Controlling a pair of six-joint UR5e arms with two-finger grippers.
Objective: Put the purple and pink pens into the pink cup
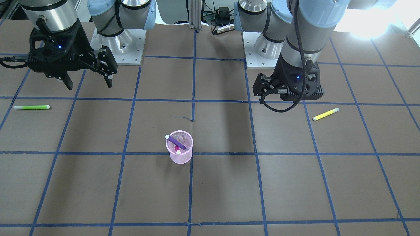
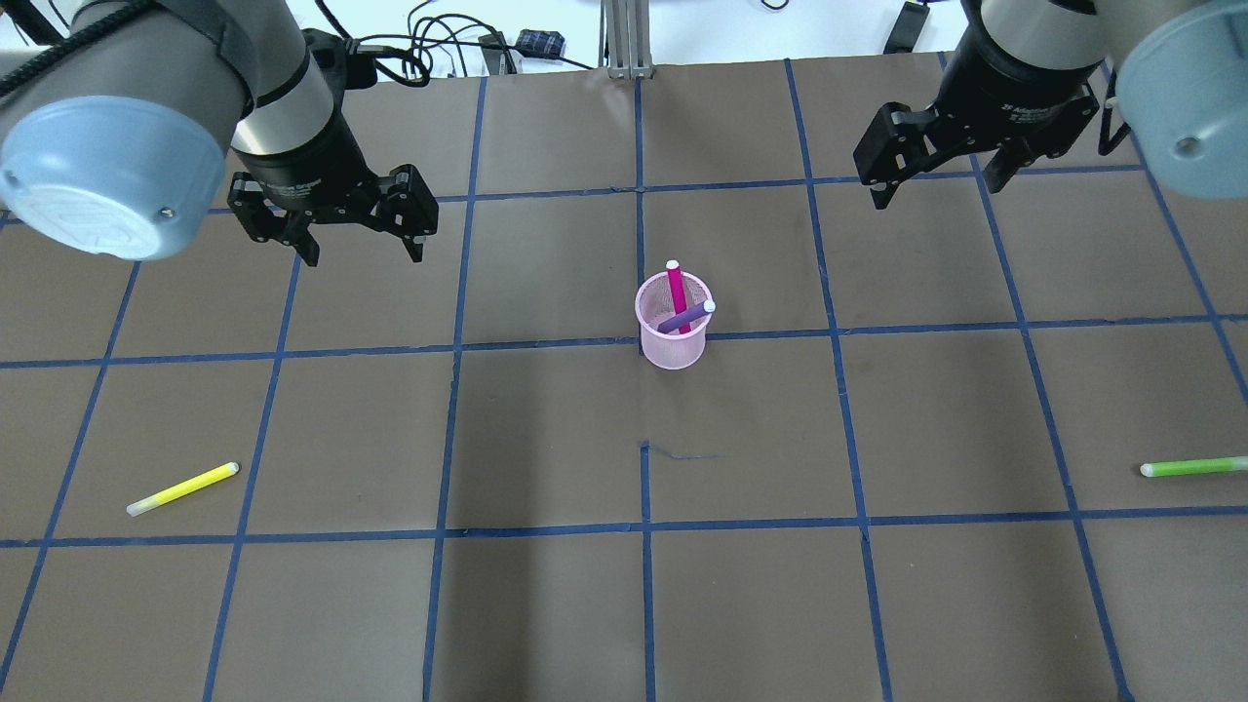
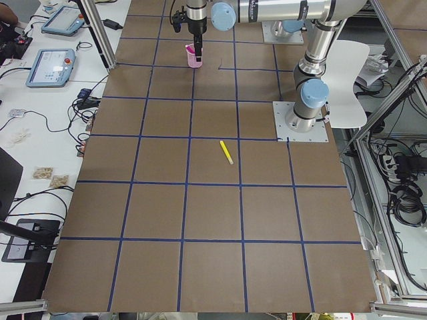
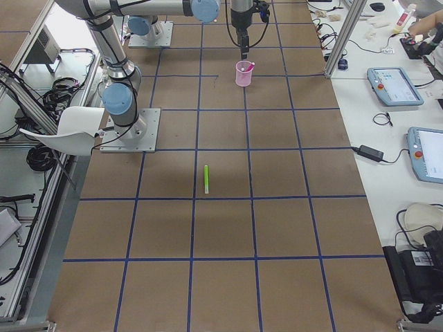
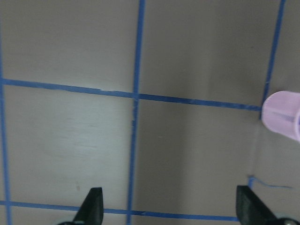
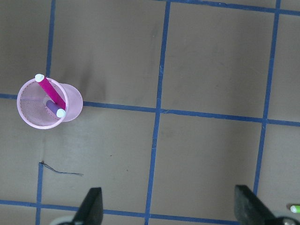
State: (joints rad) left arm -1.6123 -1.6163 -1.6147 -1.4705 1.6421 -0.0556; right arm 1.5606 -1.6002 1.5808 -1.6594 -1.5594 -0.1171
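Observation:
The pink mesh cup [image 2: 673,343] stands upright near the table's middle, also in the front view [image 1: 180,156]. The pink pen [image 2: 677,291] and the purple pen [image 2: 685,316] both stand tilted inside it, white caps up; in the front view the purple pen [image 1: 176,143] lies across the rim over the pink pen [image 1: 177,151]. My left gripper [image 2: 363,255] is open and empty, raised to the cup's left. My right gripper [image 2: 936,193] is open and empty, raised to the cup's far right. The right wrist view shows the cup [image 6: 33,112] with both pens.
A yellow pen [image 2: 182,488] lies on the table on my left side. A green pen [image 2: 1194,467] lies at the right edge. Blue tape lines grid the brown table. The arm bases [image 1: 118,42] stand at the robot's edge of the table.

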